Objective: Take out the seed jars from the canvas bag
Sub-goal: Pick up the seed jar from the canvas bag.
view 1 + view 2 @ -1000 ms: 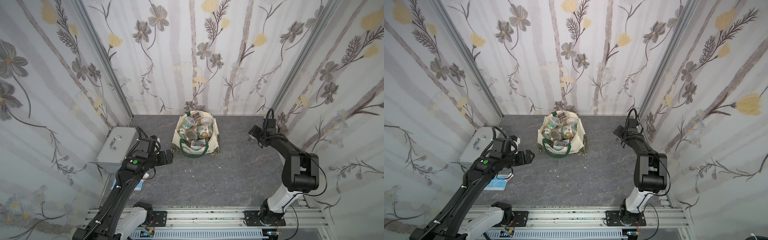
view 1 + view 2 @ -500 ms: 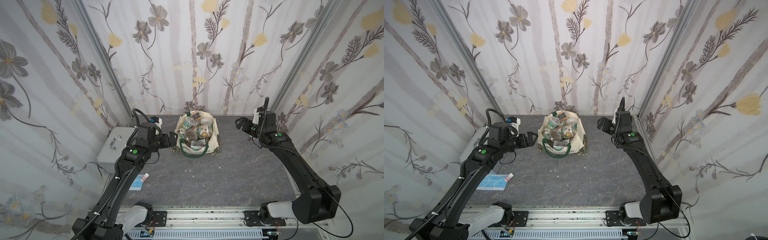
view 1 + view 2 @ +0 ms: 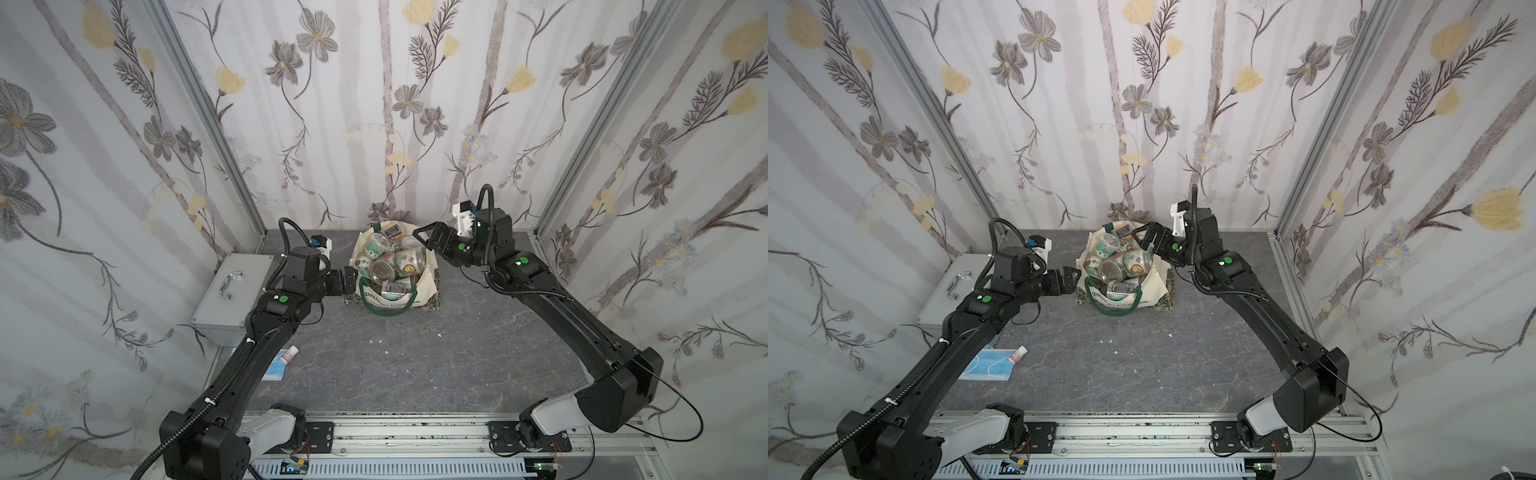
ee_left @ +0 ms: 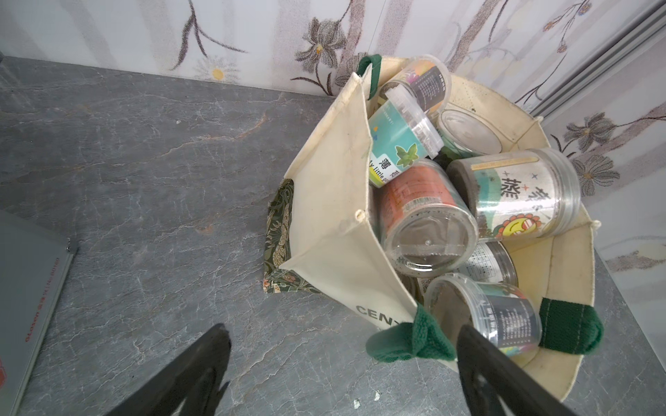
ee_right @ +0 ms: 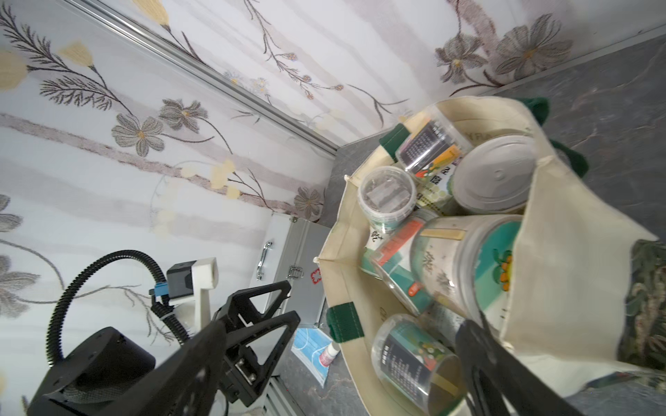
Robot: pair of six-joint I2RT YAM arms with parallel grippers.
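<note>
Change: left hand, right hand, both wide, empty, moved up to canvas bag.

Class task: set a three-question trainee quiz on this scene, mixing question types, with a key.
1. True or false: every jar in view is inside the bag.
2. Which gripper reaches over the bag's mouth? A left gripper; B right gripper.
3. Fill in: the left gripper's jaws stand ____.
Key: 1 true; 2 B; 3 open.
</note>
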